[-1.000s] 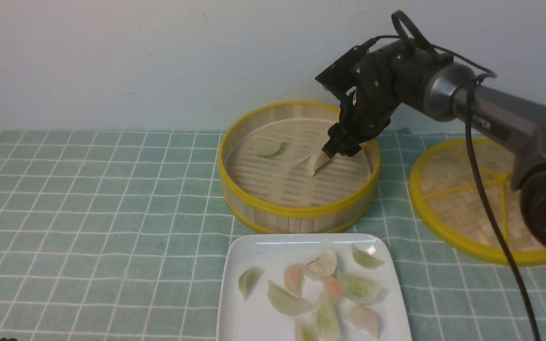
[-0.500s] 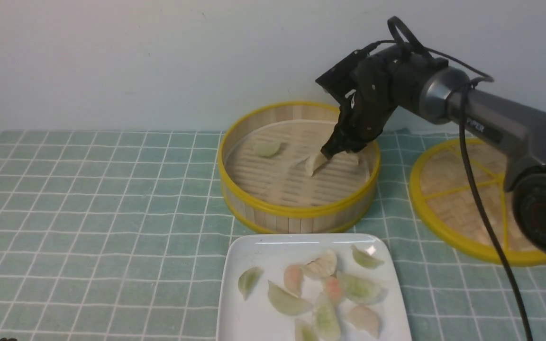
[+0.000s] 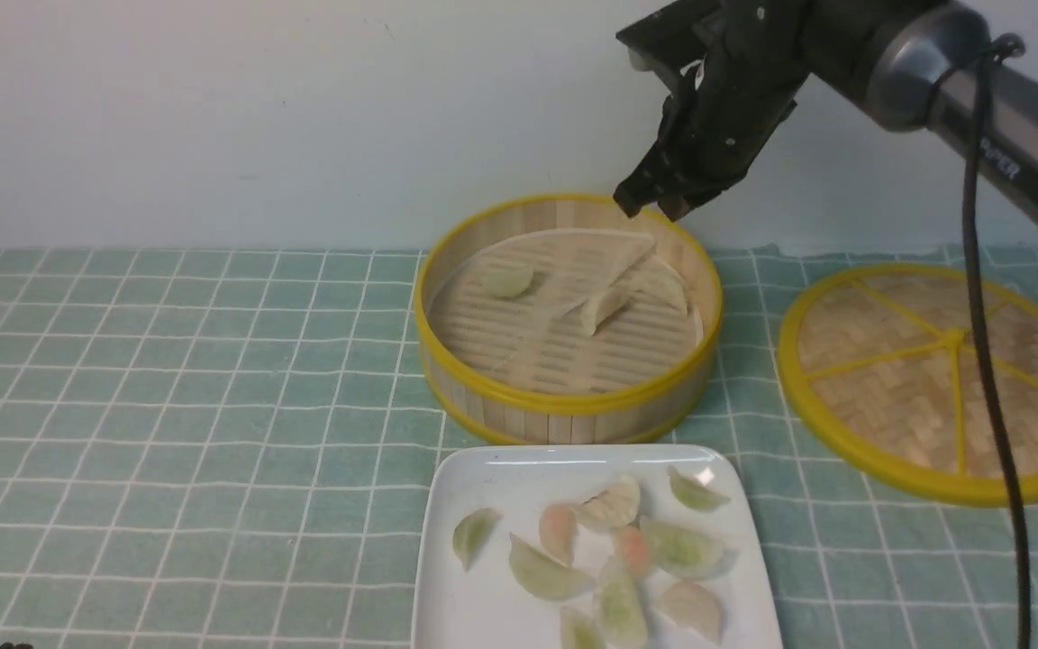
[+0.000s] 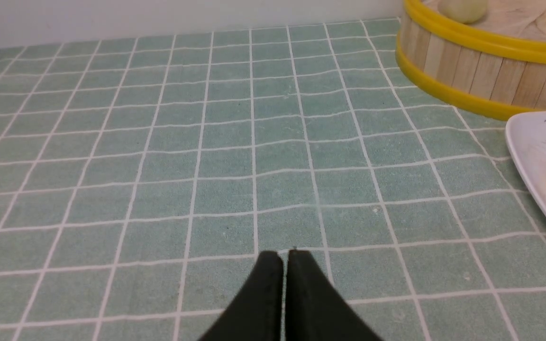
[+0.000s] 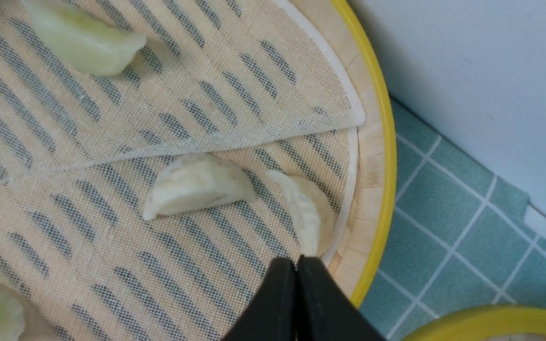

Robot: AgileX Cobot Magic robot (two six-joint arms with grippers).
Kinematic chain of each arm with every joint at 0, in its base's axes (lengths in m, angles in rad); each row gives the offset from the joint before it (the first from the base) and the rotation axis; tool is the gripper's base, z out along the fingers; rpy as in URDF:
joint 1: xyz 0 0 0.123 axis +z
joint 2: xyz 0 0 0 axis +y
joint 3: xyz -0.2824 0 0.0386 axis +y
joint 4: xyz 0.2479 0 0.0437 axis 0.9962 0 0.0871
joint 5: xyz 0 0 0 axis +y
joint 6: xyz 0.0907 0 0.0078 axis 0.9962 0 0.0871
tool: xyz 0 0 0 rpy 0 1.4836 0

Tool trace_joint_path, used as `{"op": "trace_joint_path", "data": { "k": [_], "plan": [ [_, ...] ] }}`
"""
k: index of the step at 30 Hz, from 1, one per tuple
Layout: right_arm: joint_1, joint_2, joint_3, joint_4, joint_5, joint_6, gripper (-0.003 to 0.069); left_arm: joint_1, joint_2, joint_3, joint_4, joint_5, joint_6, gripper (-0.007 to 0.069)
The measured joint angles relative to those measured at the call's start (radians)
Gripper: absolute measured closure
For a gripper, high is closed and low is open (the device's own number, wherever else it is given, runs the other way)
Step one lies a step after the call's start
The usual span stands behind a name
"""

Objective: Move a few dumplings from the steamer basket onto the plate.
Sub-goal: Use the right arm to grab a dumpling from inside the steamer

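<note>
Ten or so dumplings (image 3: 611,505) lie scattered on the plate (image 3: 483,478), some pale green, a couple tinged pink, several touching or overlapping near its middle. By that count the task looks largely done, since "a few" is well covered.

In the steamer basket (image 3: 564,406), which stands just behind the plate on the table (image 3: 213,406), the right wrist view shows four more. Two cream ones lie side by side close to the wall, a greenish one lies farther across the floor, and another is cut off at the picture's edge. They rest on a mesh liner (image 5: 206,71), one flap of which is folded over itself.

The right pincer (image 3: 654,205) hangs in the air above the basket's far rim, well clear of the floor. Its fingers are pressed together with nothing between them, and the nearest cream dumpling lies just beyond their tips in the wrist view. No dumpling is in transit.

The left pincer (image 4: 285,255) is low over bare table on the left, also closed tight and empty, well apart from both basket and plate. A woven lid (image 3: 924,388) lies flat to the right of the basket.

If more are wanted, the pair near the wall look the handiest, though the wall may crowd the grasp.
</note>
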Motion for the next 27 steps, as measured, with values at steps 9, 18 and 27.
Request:
{"op": "trace_joint_path", "data": {
  "k": [9, 18, 27],
  "plan": [
    [0.0, 0.112, 0.0, -0.002, -0.045, -0.038, 0.0537, 0.0, 0.0, 0.0, 0.0, 0.0, 0.0, 0.0631],
    [0.004, 0.216, 0.0, -0.087, -0.126, -0.04, 0.0169, 0.0, 0.0, 0.0, 0.0, 0.0, 0.0, 0.0631],
    [0.01, 0.212, -0.021, -0.093, -0.06, 0.008, 0.0484, 0.0, 0.0, 0.0, 0.0, 0.0, 0.0, 0.0631]
  ]
}}
